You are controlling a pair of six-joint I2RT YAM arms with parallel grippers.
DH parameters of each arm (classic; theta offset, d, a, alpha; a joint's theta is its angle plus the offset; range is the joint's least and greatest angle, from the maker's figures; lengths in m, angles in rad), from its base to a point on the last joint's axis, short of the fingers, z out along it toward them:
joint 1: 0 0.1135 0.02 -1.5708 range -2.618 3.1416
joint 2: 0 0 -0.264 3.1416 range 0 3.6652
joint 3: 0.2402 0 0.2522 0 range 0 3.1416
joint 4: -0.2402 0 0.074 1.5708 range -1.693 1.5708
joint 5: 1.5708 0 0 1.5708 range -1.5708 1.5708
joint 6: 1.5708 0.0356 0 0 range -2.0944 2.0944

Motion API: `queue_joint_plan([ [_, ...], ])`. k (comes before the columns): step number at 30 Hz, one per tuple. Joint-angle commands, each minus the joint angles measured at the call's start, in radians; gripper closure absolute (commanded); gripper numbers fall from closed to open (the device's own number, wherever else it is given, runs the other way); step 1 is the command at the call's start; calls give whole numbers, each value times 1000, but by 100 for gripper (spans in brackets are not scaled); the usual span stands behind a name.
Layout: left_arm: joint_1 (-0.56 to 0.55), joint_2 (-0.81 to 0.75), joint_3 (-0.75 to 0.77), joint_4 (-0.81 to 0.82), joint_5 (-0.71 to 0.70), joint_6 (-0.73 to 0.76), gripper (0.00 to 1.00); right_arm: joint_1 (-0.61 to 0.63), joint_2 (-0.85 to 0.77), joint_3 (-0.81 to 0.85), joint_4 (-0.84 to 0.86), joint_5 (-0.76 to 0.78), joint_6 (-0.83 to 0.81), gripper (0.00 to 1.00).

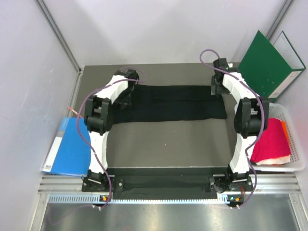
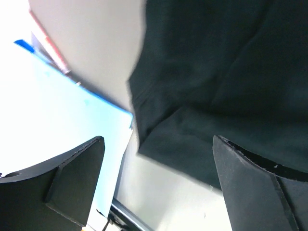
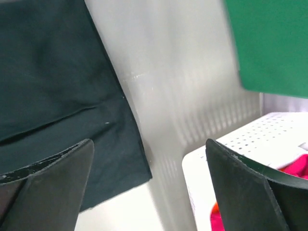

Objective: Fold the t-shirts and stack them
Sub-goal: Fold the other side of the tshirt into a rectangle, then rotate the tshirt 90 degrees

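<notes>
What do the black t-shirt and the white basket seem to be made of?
Black t-shirt: soft, matte cloth, likely cotton; it lies flat with creases and a stitched hem. White basket: probably rigid plastic, smooth, with rows of small holes.

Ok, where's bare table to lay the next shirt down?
The widest bare table lies between the black t-shirt and the arm bases. A thinner strip runs beyond the shirt. The right edge is crowded: basket holding the magenta t-shirt, green folder.
</notes>
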Motion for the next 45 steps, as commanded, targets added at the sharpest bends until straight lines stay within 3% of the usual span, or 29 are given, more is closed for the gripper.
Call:
queue_joint_plan([
  [1,4,-238,-50,73,53,-30,2,-3,-118,12,77,-63,-18,1],
  [9,5,-407,-232,160,229,-142,2,-3,63,129,117,-195,-38,0],
  [14,22,-569,-528,387,543,-308,2,-9,184,249,112,-251,-43,0],
  [18,28,-652,-748,553,689,-469,2,-32,217,266,121,-284,-37,0],
  [24,27,-622,-861,566,671,-607,2,-55,271,260,118,-294,-18,0],
  [29,33,-559,-823,536,605,-653,2,-53,304,239,126,-297,-2,0],
  [35,59,-482,-791,613,614,-709,2,-55,340,232,129,-309,11,3],
  [37,63,-439,-754,598,602,-709,2,-55,346,220,131,-327,15,13],
  [38,70,-425,-742,593,582,-707,2,-56,347,214,132,-333,17,24],
  [39,73,-399,-719,586,574,-706,2,-56,344,193,134,-344,24,44],
  [40,77,-385,-710,578,568,-704,2,-56,340,179,140,-352,23,49],
  [41,88,-356,-682,567,555,-704,2,-56,337,167,138,-355,24,62],
  [45,99,-273,-572,515,495,-672,2,-56,295,63,132,-366,35,86],
])
